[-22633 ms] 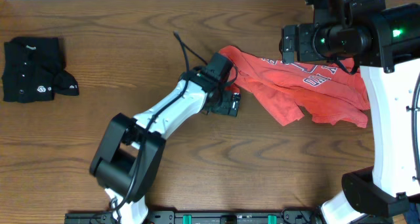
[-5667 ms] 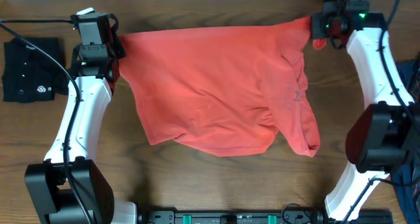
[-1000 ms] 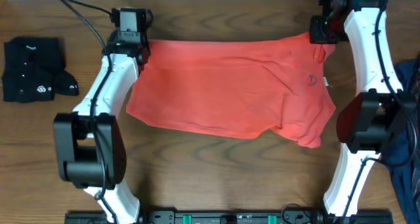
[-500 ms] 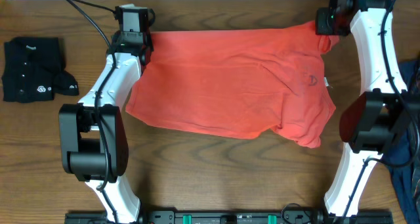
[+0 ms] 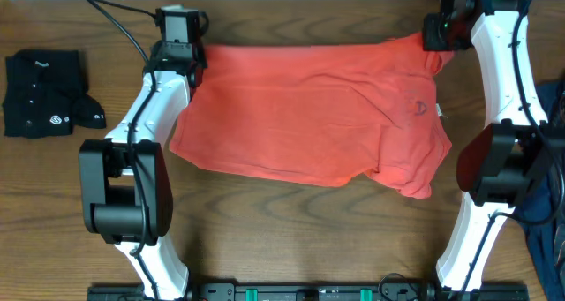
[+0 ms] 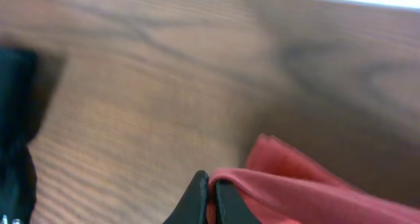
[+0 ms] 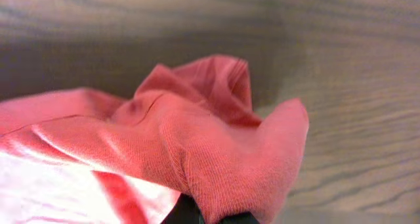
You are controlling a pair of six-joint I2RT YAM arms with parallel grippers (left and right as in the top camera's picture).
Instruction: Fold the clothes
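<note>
Step in hand: spreading flat. The T-shirt lies across the far half of the table. The left end effector is clamped on its far-left corner, the right end effector on its far-right corner. Next move, probably: release both corners, then regrasp one side for the first fold.
</note>
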